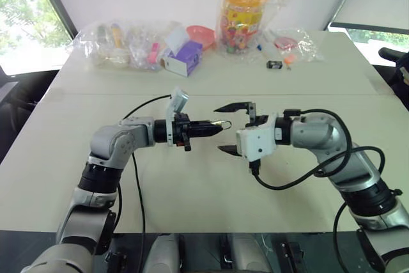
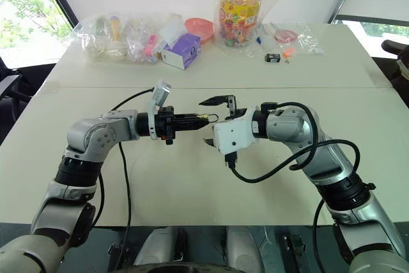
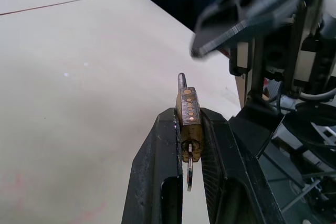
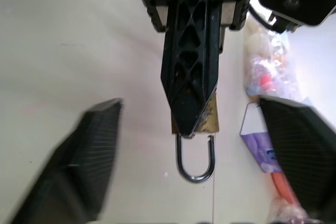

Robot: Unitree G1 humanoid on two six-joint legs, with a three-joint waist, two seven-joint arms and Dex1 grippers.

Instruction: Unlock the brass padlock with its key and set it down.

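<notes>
Clearly the left gripper (image 1: 214,127) is holding the tiny golden-brass padlock with its silver shackle loop (image 3: 188,118) up over the middle of the pale surface (image 1: 192,183), its black fingers (image 3: 152,182) clamped on the body. The shackle seems sprung at one end. Presumably this grip is leaving the thin silvery key (image 3: 189,174) in the keyway hard to reach. Just beyond, the right gripper (image 1: 229,128) is waiting, fingers spread wide. Along the far edge, bagged items are lying; no writing is legible.
</notes>
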